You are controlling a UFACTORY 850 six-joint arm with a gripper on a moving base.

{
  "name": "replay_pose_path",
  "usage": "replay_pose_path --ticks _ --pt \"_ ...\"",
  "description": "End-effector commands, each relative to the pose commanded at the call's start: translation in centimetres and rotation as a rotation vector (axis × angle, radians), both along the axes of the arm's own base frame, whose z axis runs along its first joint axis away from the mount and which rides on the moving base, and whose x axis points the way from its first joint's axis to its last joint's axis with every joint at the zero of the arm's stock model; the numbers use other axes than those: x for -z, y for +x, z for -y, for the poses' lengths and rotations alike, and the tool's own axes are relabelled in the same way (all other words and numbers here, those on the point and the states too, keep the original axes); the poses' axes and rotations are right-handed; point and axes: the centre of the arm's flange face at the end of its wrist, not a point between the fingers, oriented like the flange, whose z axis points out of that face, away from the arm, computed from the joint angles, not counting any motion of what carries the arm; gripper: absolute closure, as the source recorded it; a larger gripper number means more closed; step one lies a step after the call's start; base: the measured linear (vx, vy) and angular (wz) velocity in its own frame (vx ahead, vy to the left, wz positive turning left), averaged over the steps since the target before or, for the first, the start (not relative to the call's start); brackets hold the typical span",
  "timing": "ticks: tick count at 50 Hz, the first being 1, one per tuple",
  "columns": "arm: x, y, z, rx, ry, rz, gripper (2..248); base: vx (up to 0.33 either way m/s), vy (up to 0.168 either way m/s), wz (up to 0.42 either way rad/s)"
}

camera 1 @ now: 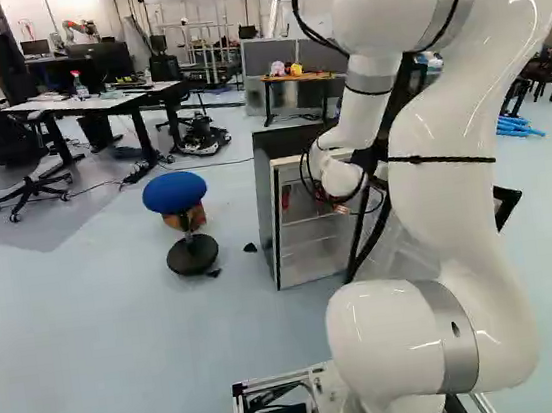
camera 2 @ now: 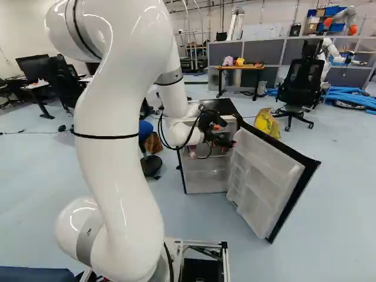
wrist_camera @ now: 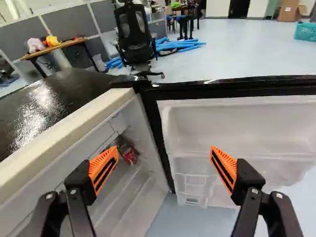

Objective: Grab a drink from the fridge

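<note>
Evidently, in the left base view, the smooth white arm (camera 1: 439,136) reached over to the boxy, dark-topped fridge (camera 1: 290,142). In the right base view, its door (camera 2: 264,182) hung wide open on the right, pale moulded plastic inside. In the wrist view, the jaws (wrist_camera: 164,149) stood wide apart, empty, their orange pads (wrist_camera: 98,164) ridged; the rounded red can (wrist_camera: 129,155) sat inside the fridge, beyond one pad. The approach called for centring on the can, clearing the walls, then closing gently.

Now my arm (camera 1: 439,136), cut off up top, hides much of the fridge door (camera 2: 264,182), left base view!
</note>
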Motion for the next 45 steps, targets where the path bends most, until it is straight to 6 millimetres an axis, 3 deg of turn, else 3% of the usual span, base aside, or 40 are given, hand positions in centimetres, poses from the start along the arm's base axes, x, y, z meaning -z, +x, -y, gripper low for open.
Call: replay_pose_path --ticks 45 --pt "5.8 2.5 -2.8 -0.472 -0.010 -0.177 3 0.000 0.000 0.000"
